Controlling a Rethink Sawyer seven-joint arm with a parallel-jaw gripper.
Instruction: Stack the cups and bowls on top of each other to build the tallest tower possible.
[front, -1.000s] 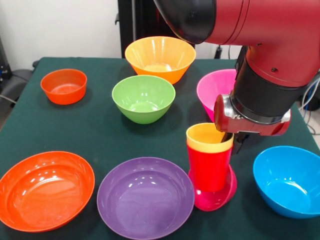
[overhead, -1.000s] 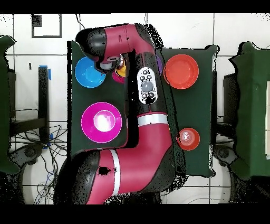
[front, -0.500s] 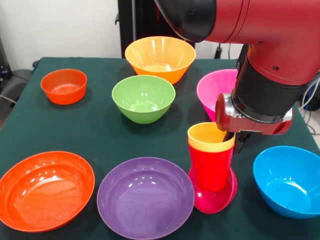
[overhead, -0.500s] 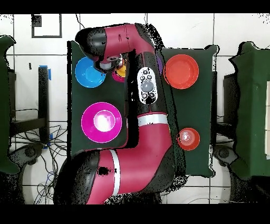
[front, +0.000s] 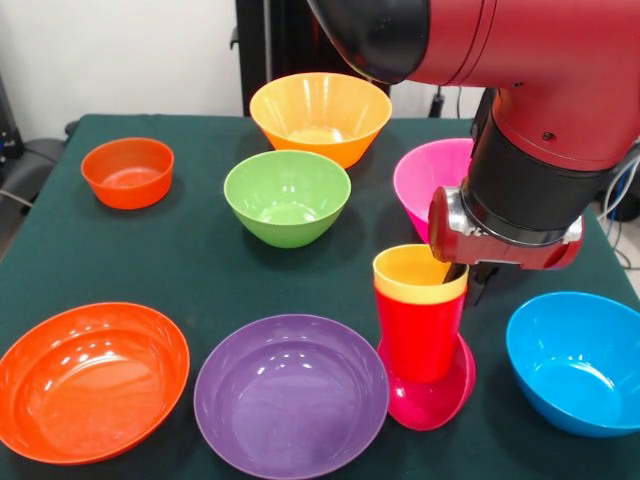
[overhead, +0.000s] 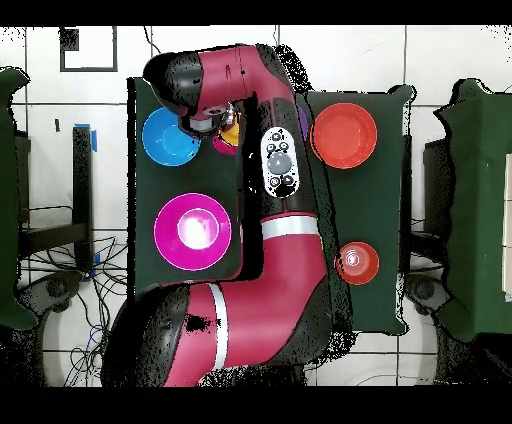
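Front view puts your gripper right at the rim of the yellow cup, one dark finger reaching down inside the cup's far edge; you cannot tell from either view whether the fingers are apart or clamped on the rim, since the wrist housing hides them. That yellow cup sits nested in the red cup, and the red cup stands in a small crimson-pink bowl, so your tower is three pieces at the table's near side. Just beside it lies the purple bowl, and on the other side the blue bowl, neither touching the stack. Behind the arm you see part of the magenta-pink bowl. Farther off stand the green bowl, the light orange bowl and the small orange-red bowl, with the wide orange bowl at the near left, all well apart on the dark green table.
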